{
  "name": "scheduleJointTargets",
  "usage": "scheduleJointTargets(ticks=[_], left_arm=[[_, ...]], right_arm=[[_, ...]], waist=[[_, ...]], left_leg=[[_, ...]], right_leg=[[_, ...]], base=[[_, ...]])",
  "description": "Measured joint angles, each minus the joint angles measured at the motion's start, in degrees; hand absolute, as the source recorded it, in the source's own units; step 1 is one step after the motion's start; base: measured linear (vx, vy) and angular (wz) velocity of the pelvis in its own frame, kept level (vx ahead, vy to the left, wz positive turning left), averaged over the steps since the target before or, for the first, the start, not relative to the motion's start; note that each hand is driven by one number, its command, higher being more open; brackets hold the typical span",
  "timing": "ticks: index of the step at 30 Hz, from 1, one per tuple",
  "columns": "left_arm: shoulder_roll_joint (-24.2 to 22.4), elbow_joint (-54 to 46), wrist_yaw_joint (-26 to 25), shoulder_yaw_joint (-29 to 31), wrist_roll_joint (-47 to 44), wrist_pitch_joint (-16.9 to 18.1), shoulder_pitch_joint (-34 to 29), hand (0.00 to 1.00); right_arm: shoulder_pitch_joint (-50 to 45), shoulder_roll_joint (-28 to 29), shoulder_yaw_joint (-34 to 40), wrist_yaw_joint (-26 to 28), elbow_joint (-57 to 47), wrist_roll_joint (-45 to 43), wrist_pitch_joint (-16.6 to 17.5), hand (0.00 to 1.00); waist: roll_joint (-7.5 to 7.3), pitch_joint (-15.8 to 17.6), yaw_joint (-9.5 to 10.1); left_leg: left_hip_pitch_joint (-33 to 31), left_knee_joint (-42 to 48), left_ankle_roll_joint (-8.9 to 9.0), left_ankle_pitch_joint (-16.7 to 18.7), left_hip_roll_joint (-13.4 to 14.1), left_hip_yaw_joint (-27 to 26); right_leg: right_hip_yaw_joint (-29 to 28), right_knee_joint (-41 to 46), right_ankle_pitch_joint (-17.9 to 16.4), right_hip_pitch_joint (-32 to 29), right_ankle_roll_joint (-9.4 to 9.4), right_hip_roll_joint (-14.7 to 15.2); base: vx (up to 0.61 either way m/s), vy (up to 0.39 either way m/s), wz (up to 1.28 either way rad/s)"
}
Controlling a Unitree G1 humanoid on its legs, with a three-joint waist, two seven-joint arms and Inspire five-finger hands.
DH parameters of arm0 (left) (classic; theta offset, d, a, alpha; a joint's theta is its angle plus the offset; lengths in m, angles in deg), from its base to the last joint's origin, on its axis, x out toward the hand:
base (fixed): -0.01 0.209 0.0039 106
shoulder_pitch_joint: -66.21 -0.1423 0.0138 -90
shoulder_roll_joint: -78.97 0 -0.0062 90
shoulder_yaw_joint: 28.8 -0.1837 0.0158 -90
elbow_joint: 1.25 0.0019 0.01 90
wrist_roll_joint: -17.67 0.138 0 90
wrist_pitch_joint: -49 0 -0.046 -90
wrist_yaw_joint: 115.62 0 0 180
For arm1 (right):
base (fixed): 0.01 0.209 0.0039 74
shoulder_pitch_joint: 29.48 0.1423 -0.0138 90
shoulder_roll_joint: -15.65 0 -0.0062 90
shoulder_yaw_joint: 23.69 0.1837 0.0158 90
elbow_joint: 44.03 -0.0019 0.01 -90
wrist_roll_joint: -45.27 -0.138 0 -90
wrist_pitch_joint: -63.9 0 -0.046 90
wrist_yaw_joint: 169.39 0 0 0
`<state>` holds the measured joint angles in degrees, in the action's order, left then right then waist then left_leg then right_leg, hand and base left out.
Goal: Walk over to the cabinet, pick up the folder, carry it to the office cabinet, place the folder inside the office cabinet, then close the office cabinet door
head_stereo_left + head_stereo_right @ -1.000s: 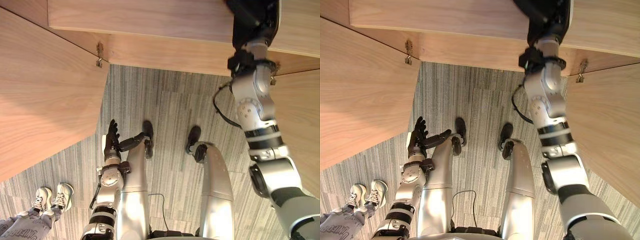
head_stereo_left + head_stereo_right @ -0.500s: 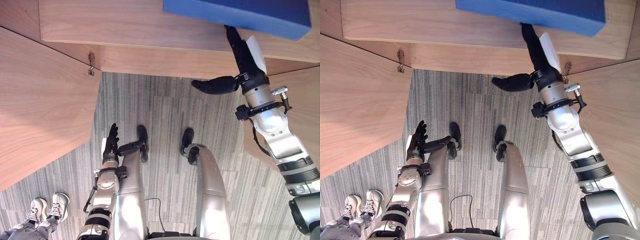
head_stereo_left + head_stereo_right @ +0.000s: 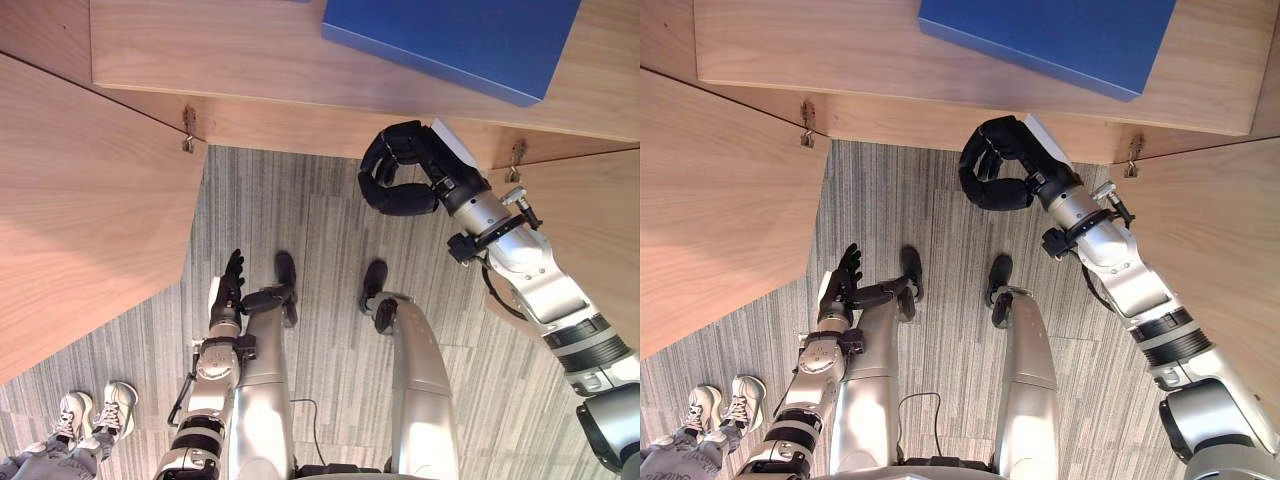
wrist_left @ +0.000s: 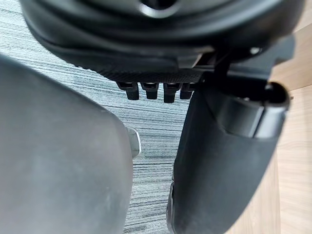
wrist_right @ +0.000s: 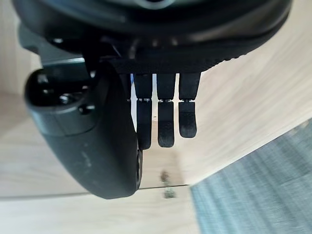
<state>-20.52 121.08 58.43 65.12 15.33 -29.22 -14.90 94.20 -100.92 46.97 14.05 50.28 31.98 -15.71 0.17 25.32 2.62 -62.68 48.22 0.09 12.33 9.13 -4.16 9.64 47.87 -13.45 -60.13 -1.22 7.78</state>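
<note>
Presently: light wooden office cabinet shelf [image 3: 250, 60] carries the flat blue rectangular folder [image 3: 460, 40], both hands clear of it.
Both wooden cabinet doors, left [image 3: 80, 200] and right [image 3: 600, 220], stand open over the grey striped carpet floor [image 3: 300, 220]. Right hand [image 3: 425, 158] sits just before the shelf edge, near the folder, fingers curled toward the thumb, holding nothing. Left hand [image 3: 230, 290] hangs low, fingers straight. A person's white shoes [image 3: 95, 405] stand on the carpet by the left door.

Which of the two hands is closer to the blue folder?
The right hand, curled empty just short of the folder; the left hand hangs open much lower, over the carpet.
</note>
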Motion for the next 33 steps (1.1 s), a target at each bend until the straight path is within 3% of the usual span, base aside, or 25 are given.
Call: scheduleJointTargets(ticks=[6,19,24,33], left_arm=[[-0.11,0.30,-0.05,0.24,0.00,0.00,0.01,1.00],[-0.88,1.72,-1.51,1.26,-0.02,0.27,1.12,1.00],[-0.94,1.81,-2.61,1.27,-0.06,0.54,1.47,1.00],[-1.10,2.24,-5.52,1.32,-2.28,1.06,2.17,1.00]], right_arm=[[1.19,1.47,2.43,-3.47,-0.01,0.75,0.03,0.00],[12.26,9.01,3.82,-14.38,6.01,17.52,-0.50,0.00],[16.19,10.43,3.68,-16.81,11.18,22.59,-1.77,0.00],[26.60,12.66,3.28,-20.74,23.19,33.04,-7.07,0.00]], waist=[[0.00,0.00,-0.05],[0.00,0.00,0.45],[0.00,0.00,0.65],[0.01,0.01,0.90]], left_leg=[[0.22,-0.19,0.07,-0.06,0.00,-0.15],[0.17,-1.86,0.20,-0.86,-0.28,-0.14],[-0.37,-2.04,0.19,-0.91,-0.33,-0.06],[-1.81,-2.16,0.14,-1.08,-0.51,0.18]], right_leg=[[-0.07,-0.23,0.00,0.09,0.00,0.01],[0.19,-1.03,0.17,-0.18,0.26,0.12],[0.30,-1.15,0.17,-0.64,0.26,0.15],[0.91,-1.93,0.56,-1.37,0.25,0.42]], base=[[-0.02,-0.005,0.00],[0.00,-0.002,0.01],[0.00,0.000,0.00],[0.00,0.002,0.01]])
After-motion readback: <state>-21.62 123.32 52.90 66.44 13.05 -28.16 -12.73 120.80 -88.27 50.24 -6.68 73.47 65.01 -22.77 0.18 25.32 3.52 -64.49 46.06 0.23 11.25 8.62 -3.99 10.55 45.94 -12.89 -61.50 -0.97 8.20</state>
